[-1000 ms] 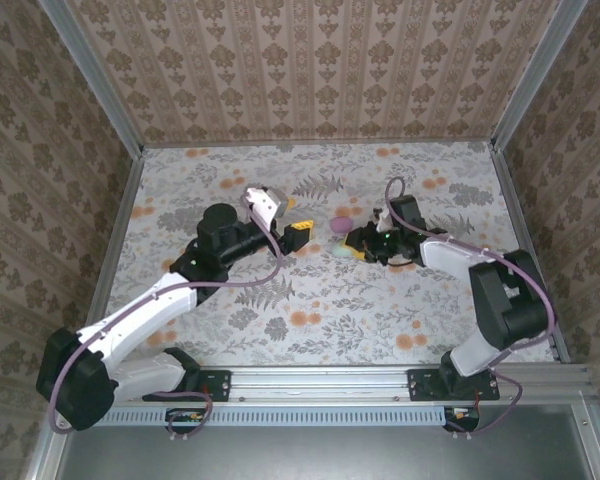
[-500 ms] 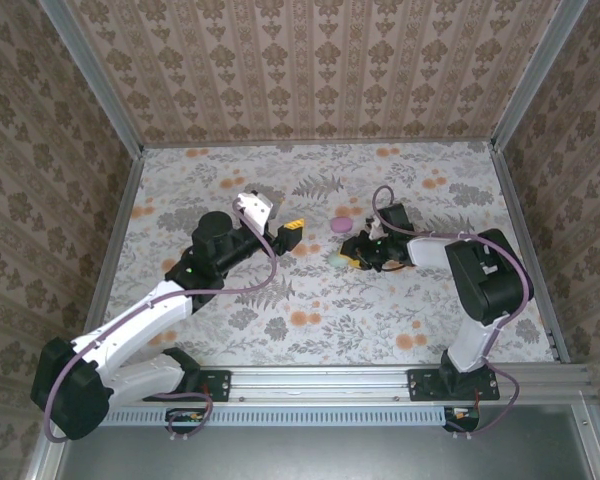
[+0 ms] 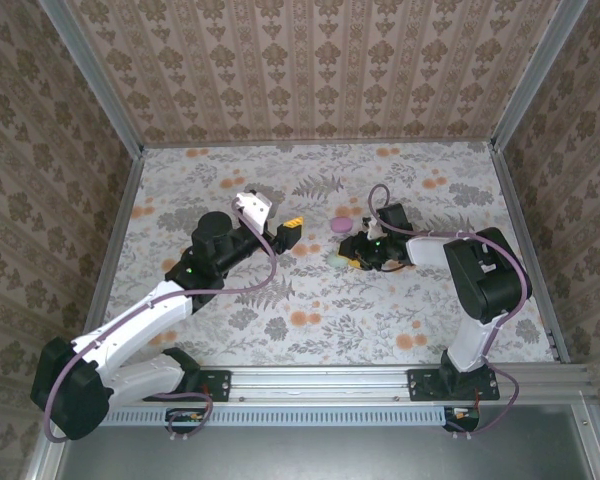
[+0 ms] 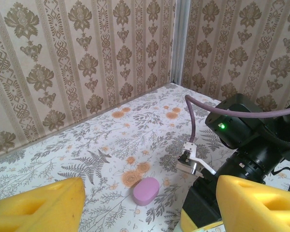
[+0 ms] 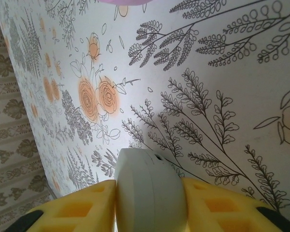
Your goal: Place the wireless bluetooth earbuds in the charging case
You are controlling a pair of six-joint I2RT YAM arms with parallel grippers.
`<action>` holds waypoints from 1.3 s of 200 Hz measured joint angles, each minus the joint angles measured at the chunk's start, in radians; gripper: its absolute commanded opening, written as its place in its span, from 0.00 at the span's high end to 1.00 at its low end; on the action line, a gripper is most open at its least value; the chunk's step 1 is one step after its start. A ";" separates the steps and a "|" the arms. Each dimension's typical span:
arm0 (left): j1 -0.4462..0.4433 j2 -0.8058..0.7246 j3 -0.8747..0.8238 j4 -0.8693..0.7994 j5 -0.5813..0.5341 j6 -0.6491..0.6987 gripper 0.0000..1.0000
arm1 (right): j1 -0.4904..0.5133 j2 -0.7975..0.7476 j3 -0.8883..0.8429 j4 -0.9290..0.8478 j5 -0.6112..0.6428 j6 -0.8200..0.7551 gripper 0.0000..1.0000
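**Pale case pinched on the right, left jaws wide**

In the top view, my left arm reaches from 7 o'clock toward the middle of the floral-printed tabletop (image 3: 310, 320). My left gripper (image 3: 292, 235) hangs there with nothing in it. On its wrist camera the two yellow fingers (image 4: 38, 208) sit at the bottom corners, spread wide, with bare cloth between them.

At 3 o'clock from that gripper lies the pinkish-purple oval plastic case (image 3: 341, 226). It lies flat on the cloth, lid shut, touching neither gripper. My left wrist camera has it at 6 o'clock, low centre, beyond my fingertips and framed by them. The black body of my right arm (image 4: 256, 140) sits at 4 o'clock, a green light glowing on it.

At 6 o'clock from the pink one, near it but apart, is the pale whitish pebble-shaped plastic case (image 3: 337, 258). My right gripper (image 3: 354, 258) comes at it from 3 o'clock. That wrist camera shows its yellow pads (image 5: 77, 205) pressed against both sides of the rounded shell at 6 o'clock, the case gripped between them. Whether the shell rests on the cloth or is just off it, I cannot tell. A sliver of the pink case cuts the frame at 12 o'clock.
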State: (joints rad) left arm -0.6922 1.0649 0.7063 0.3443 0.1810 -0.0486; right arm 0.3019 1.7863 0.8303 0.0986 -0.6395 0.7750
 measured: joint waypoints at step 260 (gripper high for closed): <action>0.378 -0.061 -0.118 -0.200 -0.389 -0.200 0.00 | -0.276 -0.531 -0.418 0.230 0.900 -0.704 0.00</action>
State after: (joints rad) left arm -0.3145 1.0039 0.5884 0.1448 -0.2077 -0.2481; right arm 0.0257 1.2552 0.4122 0.3283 0.2607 0.0708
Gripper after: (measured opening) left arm 0.997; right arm 0.999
